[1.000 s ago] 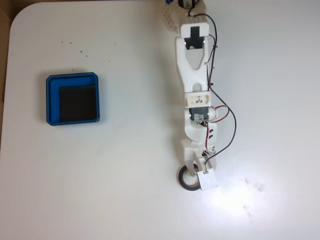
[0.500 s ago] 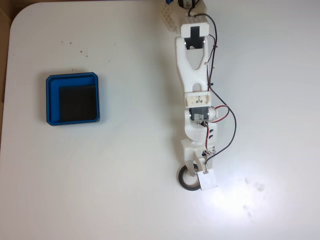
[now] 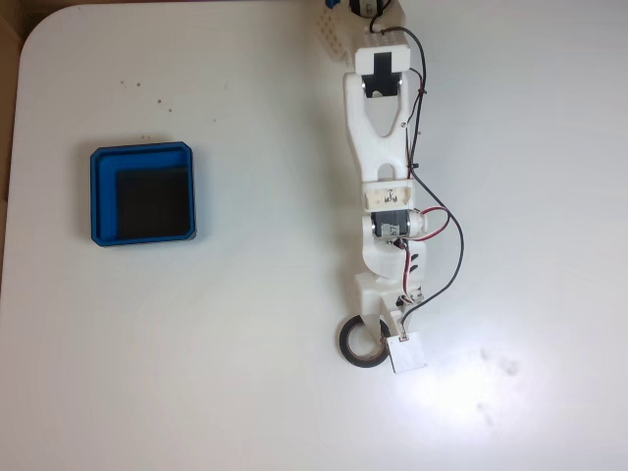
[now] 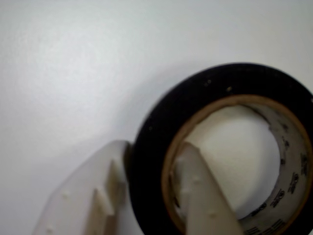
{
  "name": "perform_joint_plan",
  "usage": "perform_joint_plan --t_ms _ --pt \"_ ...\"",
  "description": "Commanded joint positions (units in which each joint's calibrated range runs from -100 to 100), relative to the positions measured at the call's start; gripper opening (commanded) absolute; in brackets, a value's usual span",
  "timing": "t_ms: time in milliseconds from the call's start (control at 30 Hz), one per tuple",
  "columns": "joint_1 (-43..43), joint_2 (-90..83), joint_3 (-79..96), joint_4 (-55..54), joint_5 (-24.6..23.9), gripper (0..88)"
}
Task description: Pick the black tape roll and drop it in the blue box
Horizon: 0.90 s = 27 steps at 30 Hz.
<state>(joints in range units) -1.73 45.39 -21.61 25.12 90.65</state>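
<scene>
White two-finger gripper straddles wall of thin black tape roll: one finger inside hollow, other outside, jaws narrow, pinching wall. Squeeze firm before lifting. Shallow bright-blue plastic box well apart from jaws; carry level.
</scene>
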Motion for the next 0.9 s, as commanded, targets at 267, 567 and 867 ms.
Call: perform_joint_plan --t_ms 267,567,867 --pt "0.71 -3.91 -2.91 -0.04 -0.11 1.6" --pt "0.9 -13.11 -2.82 9.12 -0.29 1.6" --pt "1.49 -20.64 -2.82 27.6 -0.29 1.6"
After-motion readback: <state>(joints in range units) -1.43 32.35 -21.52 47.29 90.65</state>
